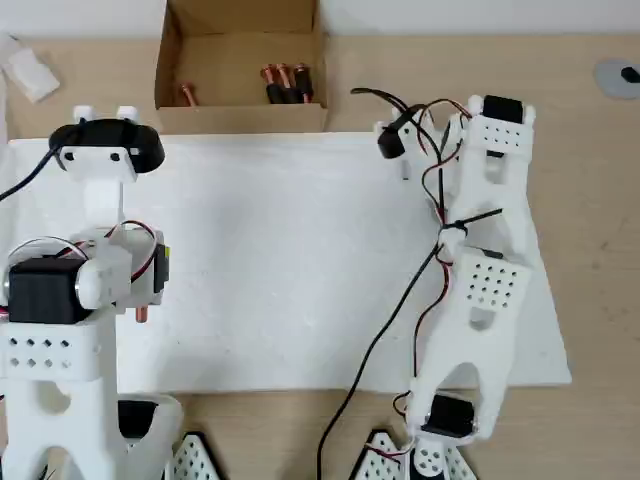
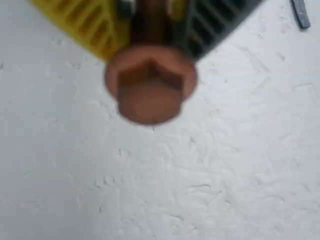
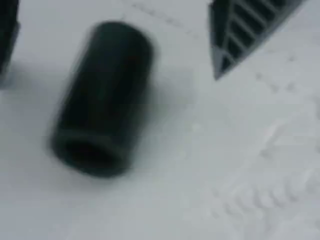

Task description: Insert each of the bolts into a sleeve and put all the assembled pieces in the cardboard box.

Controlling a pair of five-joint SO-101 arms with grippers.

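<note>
Bolt [image 2: 150,85], copper-coloured, is clenched by its shank in the left jaws, and its hexagonal flanged head sticks out of them. The left arm [image 1: 90,280] holds it low over the white mat [image 1: 280,260], near the mat's left edge. It looks like solid metal, stiff and smooth, so I judge that it can turn or slip if the grip is weak. A firm hold on the shank close to the head seems the safe place.

Its partner, the black sleeve [image 3: 100,100], lies on its side on the mat with one open end showing. The right jaws stand released on both sides of it and, as far as I can see, do not touch it. It is probably light, and because it is round it may roll when pushed. Taking it across the middle of its body would keep the hole free for the bolt.

The right arm [image 1: 485,280] reaches to the mat's far right corner. A wide stretch of mat lies between the two arms for bringing the parts together. The cardboard box [image 1: 240,118] stands against the mat's far edge and holds assembled pieces [image 1: 285,85]. Its front wall must be passed from above. Loose cables [image 1: 400,300] hang over the mat's right part and could catch.
</note>
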